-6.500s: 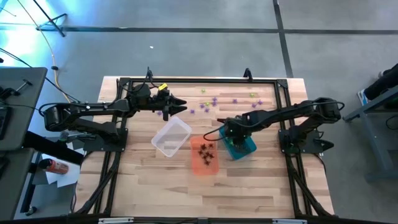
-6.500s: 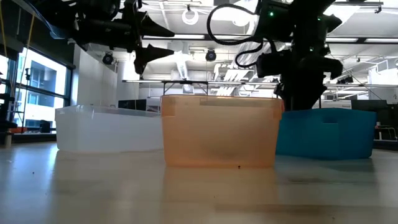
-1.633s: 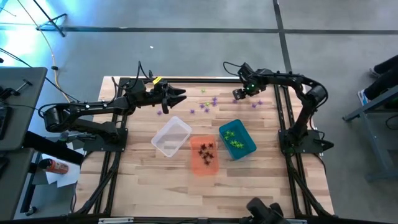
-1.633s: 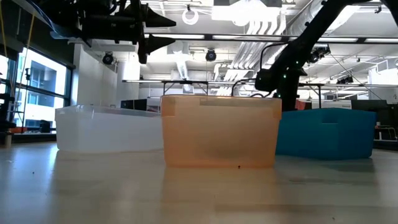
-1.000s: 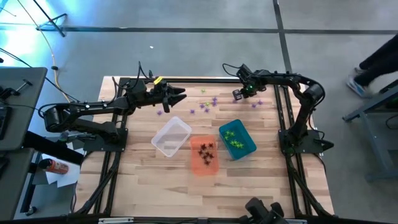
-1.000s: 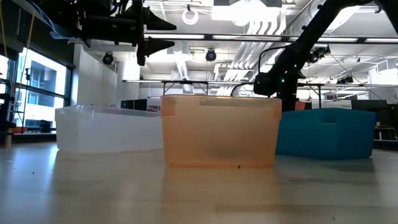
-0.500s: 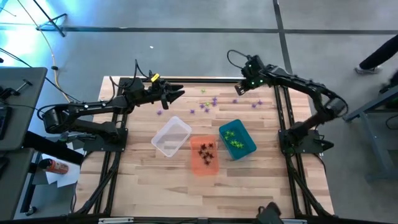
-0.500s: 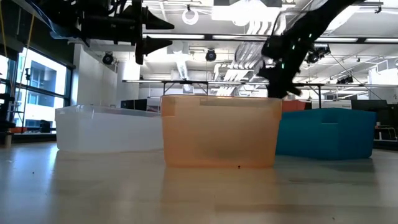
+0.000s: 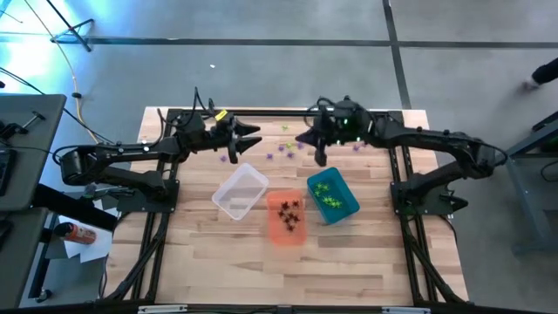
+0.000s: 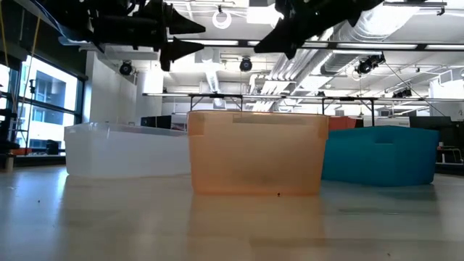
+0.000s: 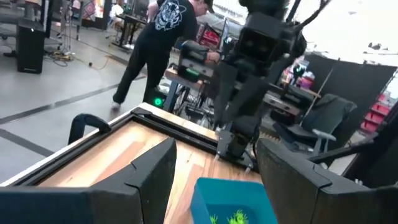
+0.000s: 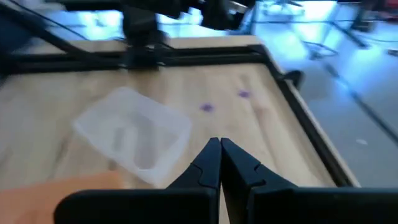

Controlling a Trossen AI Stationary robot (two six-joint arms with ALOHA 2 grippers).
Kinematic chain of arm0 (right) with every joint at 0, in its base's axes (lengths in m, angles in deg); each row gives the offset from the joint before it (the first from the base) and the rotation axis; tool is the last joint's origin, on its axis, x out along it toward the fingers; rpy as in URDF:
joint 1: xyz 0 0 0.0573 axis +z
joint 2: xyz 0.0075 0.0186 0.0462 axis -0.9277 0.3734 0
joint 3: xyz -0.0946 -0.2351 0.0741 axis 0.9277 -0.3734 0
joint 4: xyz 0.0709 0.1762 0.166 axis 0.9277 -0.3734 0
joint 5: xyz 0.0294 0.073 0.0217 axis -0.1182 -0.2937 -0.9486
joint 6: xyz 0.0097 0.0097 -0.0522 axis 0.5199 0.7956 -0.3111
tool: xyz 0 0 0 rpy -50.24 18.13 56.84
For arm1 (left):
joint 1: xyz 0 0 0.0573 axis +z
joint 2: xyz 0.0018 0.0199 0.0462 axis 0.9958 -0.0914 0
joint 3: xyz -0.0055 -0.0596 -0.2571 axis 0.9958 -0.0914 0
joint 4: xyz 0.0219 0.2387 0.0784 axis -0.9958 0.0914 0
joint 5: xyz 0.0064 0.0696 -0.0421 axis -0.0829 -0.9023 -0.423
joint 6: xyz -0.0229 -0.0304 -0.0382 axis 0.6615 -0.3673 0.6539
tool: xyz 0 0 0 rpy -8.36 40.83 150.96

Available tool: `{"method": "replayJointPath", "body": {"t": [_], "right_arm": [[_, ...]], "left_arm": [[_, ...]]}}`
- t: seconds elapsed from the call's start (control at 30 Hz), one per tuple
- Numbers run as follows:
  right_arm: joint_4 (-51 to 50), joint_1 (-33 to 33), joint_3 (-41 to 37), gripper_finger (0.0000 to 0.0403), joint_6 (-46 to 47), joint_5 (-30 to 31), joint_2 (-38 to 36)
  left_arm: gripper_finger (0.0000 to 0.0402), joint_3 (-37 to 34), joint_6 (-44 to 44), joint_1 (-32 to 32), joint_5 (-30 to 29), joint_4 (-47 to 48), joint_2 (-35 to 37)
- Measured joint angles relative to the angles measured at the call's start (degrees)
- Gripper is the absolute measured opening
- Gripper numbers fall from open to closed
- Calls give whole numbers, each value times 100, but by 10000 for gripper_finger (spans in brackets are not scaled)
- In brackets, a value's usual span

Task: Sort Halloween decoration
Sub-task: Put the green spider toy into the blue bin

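Observation:
Small purple decoration pieces [image 9: 288,149] and two green ones [image 9: 285,128] lie scattered on the far middle of the wooden table. Black pieces lie in the orange bin [image 9: 286,218], and green ones [image 11: 227,218] in the teal bin [image 9: 331,195]. My right gripper [image 9: 302,138] hangs high over the scattered pieces, shut; its wrist view shows nothing between the fingertips [image 12: 219,144]. My left gripper [image 9: 251,135] is open and level, raised over the far left, pointing toward the right gripper. Both grippers show high above the bins in the low view.
A clear bin [image 9: 241,192] stands left of the orange one, all three in a row at mid-table. A black frame [image 9: 279,112] runs along the far edge. A person in a dark shirt [image 11: 158,43] stands beyond the table.
My right gripper has risen from low over the teal bin and swung toward the table's far edge, rolling as it went. It now hangs high over the far middle, close to my left gripper.

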Motion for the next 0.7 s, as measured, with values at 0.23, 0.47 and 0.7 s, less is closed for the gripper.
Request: {"method": "replayJointPath", "body": {"t": [0.23, 0.47, 0.7], "right_arm": [[-311, 209, 108, 0, 940, 1539, 151], [-2217, -452, 1386, 6, 2730, 1029, 1475], [-3121, -744, 2219, 86, 3309, 401, 3025]], "left_arm": [[209, 0, 5, 105, 24, 55, 0], [209, 0, 390, 376, 247, 145, 0], [209, 0, 453, 437, 437, 177, 0]]}}
